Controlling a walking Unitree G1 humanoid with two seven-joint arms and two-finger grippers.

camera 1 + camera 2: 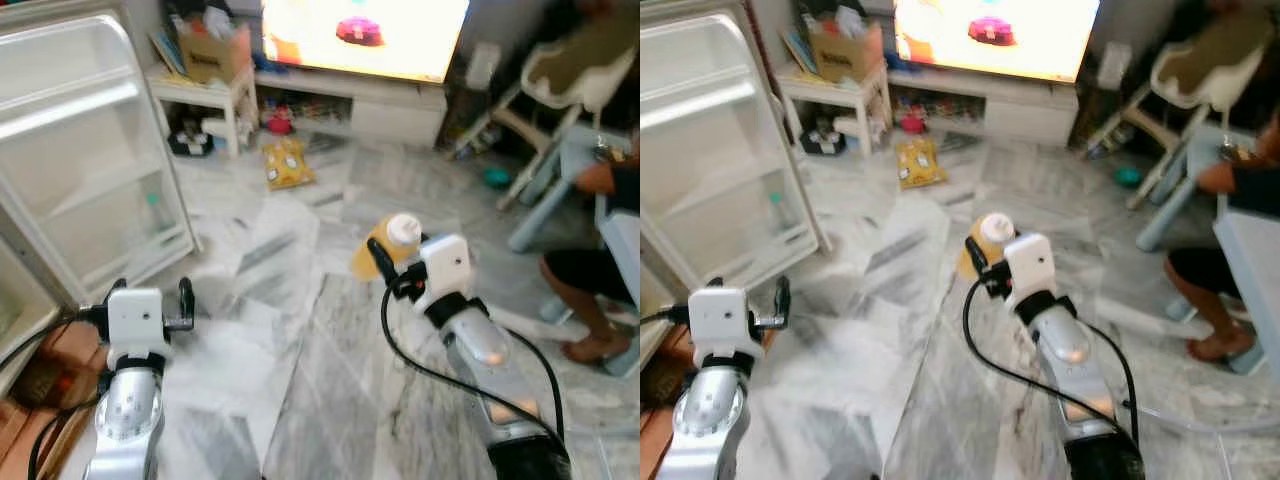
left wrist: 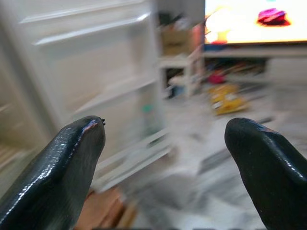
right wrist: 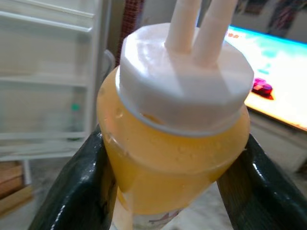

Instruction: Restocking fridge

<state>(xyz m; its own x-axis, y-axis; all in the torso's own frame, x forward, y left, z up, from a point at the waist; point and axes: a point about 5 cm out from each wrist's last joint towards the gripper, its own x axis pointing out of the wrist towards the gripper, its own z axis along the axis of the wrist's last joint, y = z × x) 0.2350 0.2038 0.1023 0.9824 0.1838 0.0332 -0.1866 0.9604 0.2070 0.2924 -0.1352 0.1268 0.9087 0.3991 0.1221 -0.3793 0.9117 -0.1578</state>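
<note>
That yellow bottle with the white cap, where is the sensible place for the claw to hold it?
Around the shoulder just under the cap, fingers on opposite sides. The right gripper already holds the yellow bottle there: the white cap flares wider than the neck, making a ledge that probably helps stop slipping.

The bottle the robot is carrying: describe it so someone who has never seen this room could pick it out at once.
Start at the open fridge door on the robot's left, then cross the marble floor to the raised right gripper. Between its black fingers is the bottle, yellow-orange with a wide white cap. The yellow packet near the TV stand lies flat on the floor instead.
</note>
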